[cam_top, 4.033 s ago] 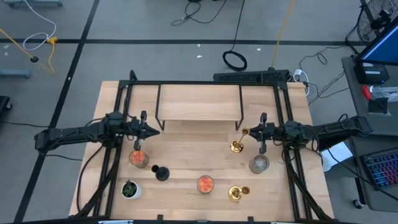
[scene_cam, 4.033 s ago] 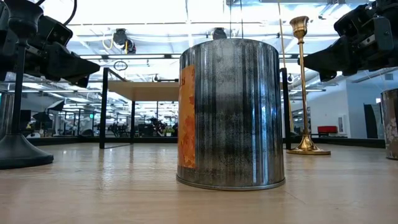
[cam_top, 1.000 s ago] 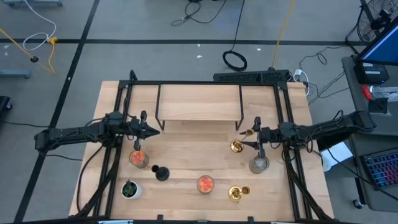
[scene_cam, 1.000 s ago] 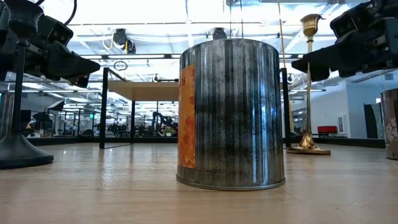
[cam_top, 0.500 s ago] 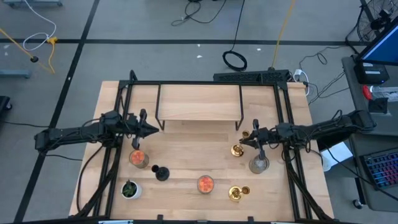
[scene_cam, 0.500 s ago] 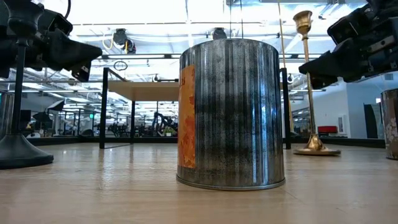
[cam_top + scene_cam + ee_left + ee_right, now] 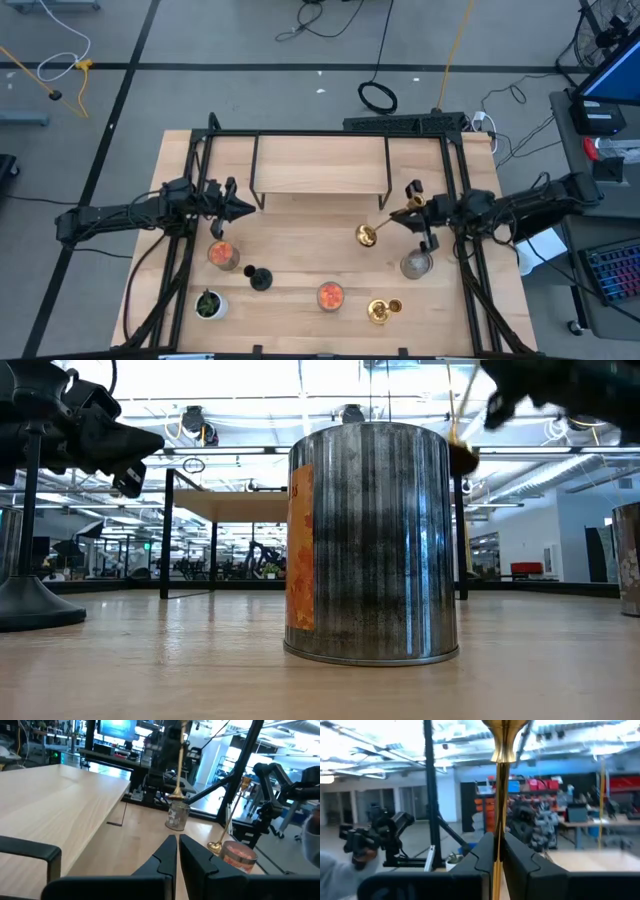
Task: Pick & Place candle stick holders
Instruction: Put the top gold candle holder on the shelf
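**Gold candlestick lifted clear and tilted in the right gripper**

Half a second ago the gold candlestick by the right arm stood with its base on the table; it has now left the wood and hangs tilted, base swung toward the table's middle, and in the low view only its blurred base and part of its stem show high up beside the tin.

Nearest the front edge in the high view stand the small plant (image 7: 208,304), a tin with an orange top (image 7: 331,295) and the second gold candlestick (image 7: 380,311), upright. A little farther back are the short black candlestick (image 7: 259,277), another orange-topped tin (image 7: 222,254) and a grey tin (image 7: 416,264).

Behind these, the right gripper (image 7: 413,212) is closed on the stem of the lifted gold candlestick (image 7: 385,222); the right wrist view shows the two fingers pinching the gold stem (image 7: 500,810) between them. Its round base (image 7: 367,236) is above bare wood, apart from the grey tin.

Level with it on the other side, the left gripper (image 7: 240,208) hovers above the table holding nothing, its fingers (image 7: 162,857) closed to a thin slit in the left wrist view.

Farthest back stands the raised wooden shelf (image 7: 320,166) on black legs.
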Controlling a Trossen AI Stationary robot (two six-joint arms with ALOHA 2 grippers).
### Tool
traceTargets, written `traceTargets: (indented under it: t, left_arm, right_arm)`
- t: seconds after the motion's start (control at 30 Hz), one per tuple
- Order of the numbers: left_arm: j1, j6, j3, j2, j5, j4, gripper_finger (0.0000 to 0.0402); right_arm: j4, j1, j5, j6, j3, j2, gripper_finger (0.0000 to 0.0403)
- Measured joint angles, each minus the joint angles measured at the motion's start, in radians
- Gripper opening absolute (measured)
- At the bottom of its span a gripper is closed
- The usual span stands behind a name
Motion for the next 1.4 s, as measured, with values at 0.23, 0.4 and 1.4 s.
traceTargets:
  t: [0.23, 0.4, 1.4]
  left_arm:
    - [0.0, 0.012, 0.0, 0.0, 0.0, 0.052, 0.0024]
    - [0.0, 0.01, 0.0, 0.0, 0.0, 0.07, 0.0024]
    - [0.0, 0.041, 0.0, 0.0, 0.0, 0.023, 0.0024]
  right_arm:
    - [-0.049, -0.024, 0.191, -0.169, 0.229, 0.135, 0.0016]
    - [-0.174, -0.134, 0.221, -0.207, 0.351, 0.214, 0.0016]
    - [-0.248, -0.591, 0.391, -0.016, 0.406, 0.379, 0.0026]
